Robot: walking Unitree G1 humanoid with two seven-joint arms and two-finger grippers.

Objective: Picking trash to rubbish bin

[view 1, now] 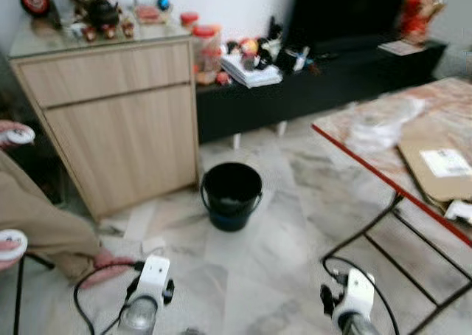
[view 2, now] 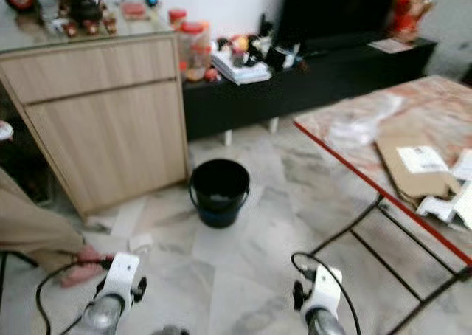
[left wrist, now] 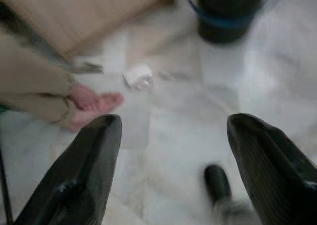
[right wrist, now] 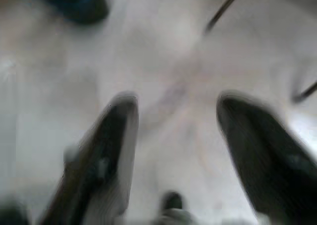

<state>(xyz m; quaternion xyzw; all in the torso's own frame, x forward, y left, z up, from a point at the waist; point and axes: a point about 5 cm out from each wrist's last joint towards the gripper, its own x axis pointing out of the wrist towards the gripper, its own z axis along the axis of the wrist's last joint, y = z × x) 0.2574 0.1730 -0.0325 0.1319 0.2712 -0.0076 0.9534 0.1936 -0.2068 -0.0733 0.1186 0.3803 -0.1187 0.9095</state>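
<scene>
- Marble floor [view 1: 295, 224] lies ahead of you, with the black bucket [view 1: 231, 195] standing on it just right of the wooden cabinet [view 1: 110, 114]; I judge this to be your rubbish bin.
- Trash on the floor: a small crumpled white scrap [view 1: 153, 244] lies near-left of the bucket, close to a person's bare foot [view 1: 110, 265]. The left wrist view shows it between foot and bucket.
- Further trash sits on the red-edged table [view 1: 354, 154] to your right: a clear plastic wrapper [view 1: 383, 125], a flattened cardboard piece [view 1: 435, 165] and white paper at the near edge.
- Left gripper [left wrist: 171, 160] hangs low over bare floor, fingers spread wide, holding nothing.
- Right gripper [right wrist: 173, 145] likewise hangs over the floor, fingers apart and empty; that view is blurred.
- Risk: the person seated at far left holds two white controllers, and the foot lies just beside the scrap. A reach there could strike the foot.
- Risk: a black cable [view 1: 96, 283] loops out from your left arm; it could snag.
- Risk: blur suggests camera motion; aiming before it settles could miss the small scrap.
- Risk: the table's thin black frame [view 1: 398, 224] stands near your right arm and could be clipped.
</scene>
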